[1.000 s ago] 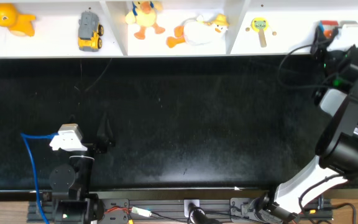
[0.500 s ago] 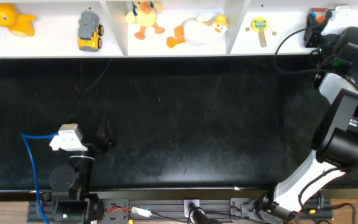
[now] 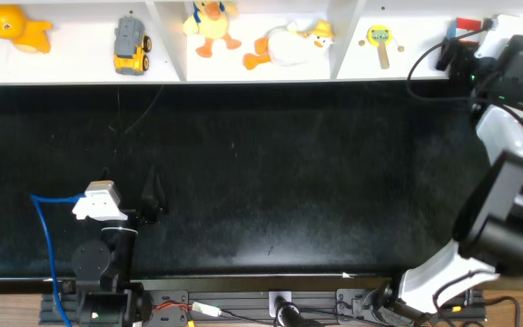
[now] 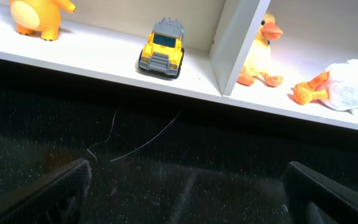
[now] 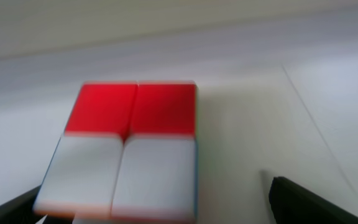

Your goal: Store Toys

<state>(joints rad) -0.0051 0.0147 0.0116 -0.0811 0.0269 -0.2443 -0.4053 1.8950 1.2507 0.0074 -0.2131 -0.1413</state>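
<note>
A cube with red and white faces sits on the white shelf floor in the far right compartment; its red edge also shows from above. My right gripper is at that compartment, its fingers spread wider than the cube, with a gap between the cube and one fingertip. My left gripper hangs well above the black table, open with nothing in it, facing the shelf. On the shelf stand an orange duck, a yellow truck, a plush duck and a white plush.
A rattle-like toy lies in the same compartment as the cube. White dividers split the shelf. The black table spreads between the arms. A blue cable loops by the left arm's base.
The right gripper has opened in the far right shelf compartment, letting go of the cube. The left arm has kept still.
</note>
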